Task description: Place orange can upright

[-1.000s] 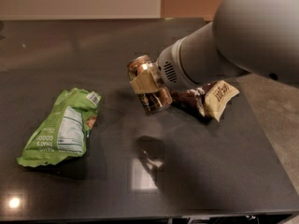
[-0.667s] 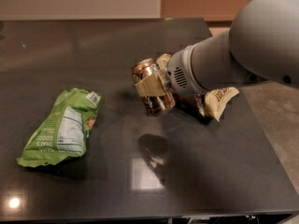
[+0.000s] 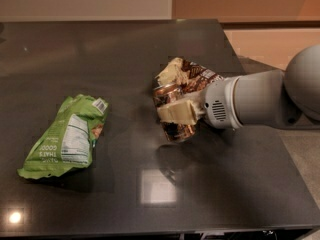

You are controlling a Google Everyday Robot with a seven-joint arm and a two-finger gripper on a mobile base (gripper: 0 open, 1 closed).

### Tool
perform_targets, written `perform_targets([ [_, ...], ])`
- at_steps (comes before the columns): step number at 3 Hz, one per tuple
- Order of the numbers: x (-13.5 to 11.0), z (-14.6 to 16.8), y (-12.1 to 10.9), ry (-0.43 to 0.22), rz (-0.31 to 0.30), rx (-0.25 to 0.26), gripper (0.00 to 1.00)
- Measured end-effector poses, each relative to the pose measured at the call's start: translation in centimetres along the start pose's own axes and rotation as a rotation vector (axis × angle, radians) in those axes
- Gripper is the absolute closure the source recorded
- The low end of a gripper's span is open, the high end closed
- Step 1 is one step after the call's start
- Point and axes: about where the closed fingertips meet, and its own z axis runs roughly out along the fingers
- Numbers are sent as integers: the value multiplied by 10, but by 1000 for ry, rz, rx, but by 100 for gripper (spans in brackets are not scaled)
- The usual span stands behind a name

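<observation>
So I've got the gripper [image 3: 173, 94] out over the right-middle of the dark table [image 3: 100, 49], jaws pinched across the orange can [image 3: 180, 131], with one pale finger [image 3: 177, 113] lying right over its side. The can hangs tilted, just in front of the brown snack bag [image 3: 197, 76] and well apart from the green bag [image 3: 65, 136]. My guess: thin metal, light, slick, dents if I squeeze hard. Mid-body across the width looks like the spot to hold, so a flat end can meet the table.
</observation>
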Motion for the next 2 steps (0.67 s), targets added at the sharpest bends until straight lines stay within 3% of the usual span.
perform_targets([
  [1,12,-3,19,-102,-5,-113,100],
  [2,7,1,49,-214,-102,-243,100],
])
